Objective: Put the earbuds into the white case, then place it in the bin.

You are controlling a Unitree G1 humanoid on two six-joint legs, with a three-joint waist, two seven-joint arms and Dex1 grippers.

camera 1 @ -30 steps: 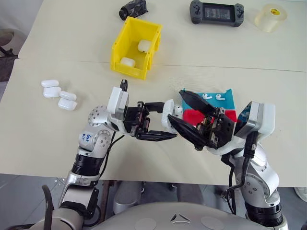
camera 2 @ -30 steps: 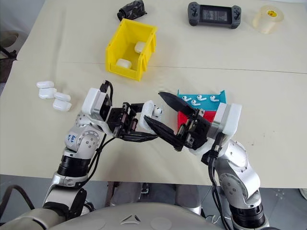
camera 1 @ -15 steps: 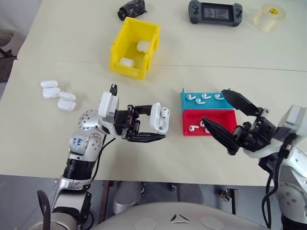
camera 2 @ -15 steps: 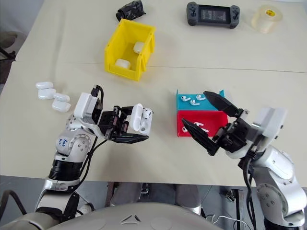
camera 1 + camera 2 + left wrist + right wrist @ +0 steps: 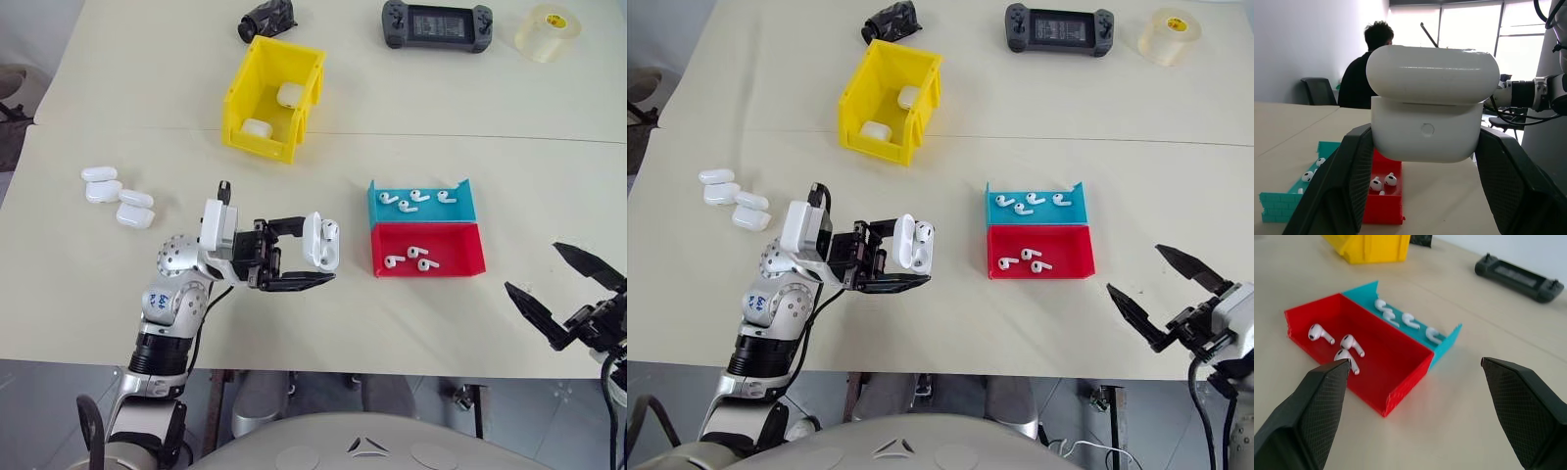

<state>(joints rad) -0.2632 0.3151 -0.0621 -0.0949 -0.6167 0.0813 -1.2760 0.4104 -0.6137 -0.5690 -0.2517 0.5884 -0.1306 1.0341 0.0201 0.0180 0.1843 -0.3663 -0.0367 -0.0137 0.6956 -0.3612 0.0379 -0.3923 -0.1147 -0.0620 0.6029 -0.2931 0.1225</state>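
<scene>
Beige table [image 5: 294,323]; windowed room, seated person [image 5: 1364,73]. Left end effector [image 5: 312,262] grips white case [image 5: 321,243]; right end effector [image 5: 568,297] agape.

the head views are evenly and brightly lit from above, and the pale cream table top [image 5: 411,323] shows soft, short shadows. the bright yellow plastic bin [image 5: 272,96] casts a faint shadow inside its own walls. in the left wrist view, tall bright windows [image 5: 1469,29] behind blow out to white glare, leaving the seated person [image 5: 1364,73] dark against them; the glossy white rounded case [image 5: 1432,103], very near the lens, looks slightly soft. the right wrist view blurs towards its far edge, around the dark grey handheld controller [image 5: 1520,276].
</scene>
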